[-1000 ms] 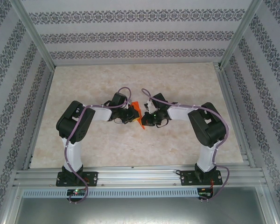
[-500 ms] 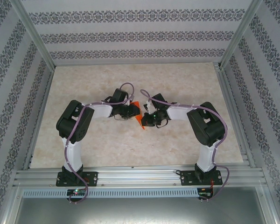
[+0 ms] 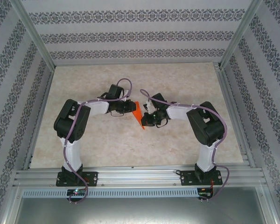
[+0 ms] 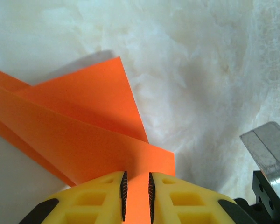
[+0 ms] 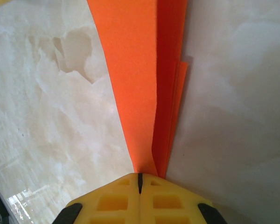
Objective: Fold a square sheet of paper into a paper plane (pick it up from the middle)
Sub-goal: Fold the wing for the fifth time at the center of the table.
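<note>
The paper plane (image 3: 139, 115) is orange-red paper folded into a narrow, layered, pointed shape, held above the table's middle between the two arms. My right gripper (image 3: 146, 117) is shut on its narrow end (image 5: 149, 158), and the folded layers (image 5: 135, 70) fan out away from the yellow fingers (image 5: 116, 200). My left gripper (image 3: 130, 108) is just to the left of the paper. Its jaws (image 4: 136, 186) stand slightly apart, and a flap of the paper (image 4: 84, 126) shows orange through the narrow gap. I cannot see either pad pressing on it.
The marbled beige tabletop (image 3: 107, 144) lies beneath the arms, fenced by aluminium rails (image 3: 130, 176) and patterned walls. A grey metal part (image 4: 266, 149) of the other arm shows at the lower right of the left wrist view.
My left gripper's jaws have parted and the left arm has drawn back to the left and slightly farther up the table. The right gripper still holds the paper in place.
</note>
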